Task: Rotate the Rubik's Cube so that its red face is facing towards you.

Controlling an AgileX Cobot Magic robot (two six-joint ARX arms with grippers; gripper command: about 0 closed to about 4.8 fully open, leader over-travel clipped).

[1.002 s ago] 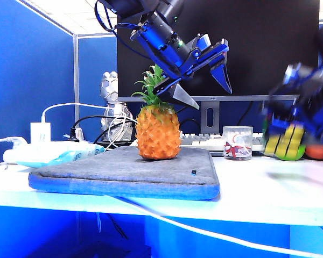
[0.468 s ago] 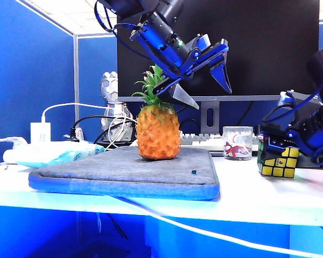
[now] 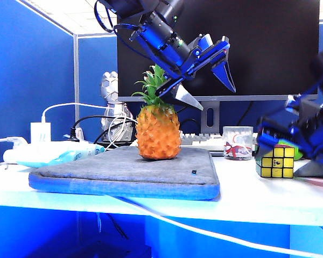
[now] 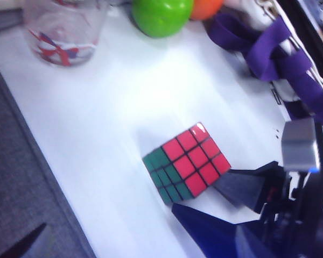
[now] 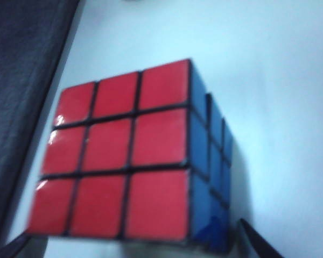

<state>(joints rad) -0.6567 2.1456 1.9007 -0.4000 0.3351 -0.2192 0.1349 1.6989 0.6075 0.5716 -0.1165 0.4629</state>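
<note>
The right gripper (image 3: 290, 142) sits low at the right end of the white table (image 3: 258, 193), its blue-and-black fingers spread apart around the Rubik's Cube (image 3: 275, 161) without clamping it; a grey fingertip (image 4: 242, 188) rests just beside the cube's edge. The cube stands on the table, right of the grey mat (image 3: 124, 174), its glossy stickers split by black grid lines. Its yellow side faces the exterior camera, the red face (image 5: 118, 150) points upward, and green (image 4: 164, 174) and blue (image 5: 207, 156) sides flank it. The left gripper (image 3: 204, 75) hangs high over the mat, above and right of the plastic pineapple (image 3: 158, 126), its pointed grey fingers wide apart and holding nothing. The mat is felt-like with rounded corners. Between it and the cube stands a clear glass (image 3: 237, 142) with a red printed pattern, no words legible. A green fruit (image 4: 161, 16) and an orange one (image 4: 204, 6) lie farther back, and a dark monitor (image 3: 258, 48) fills the background.
</note>
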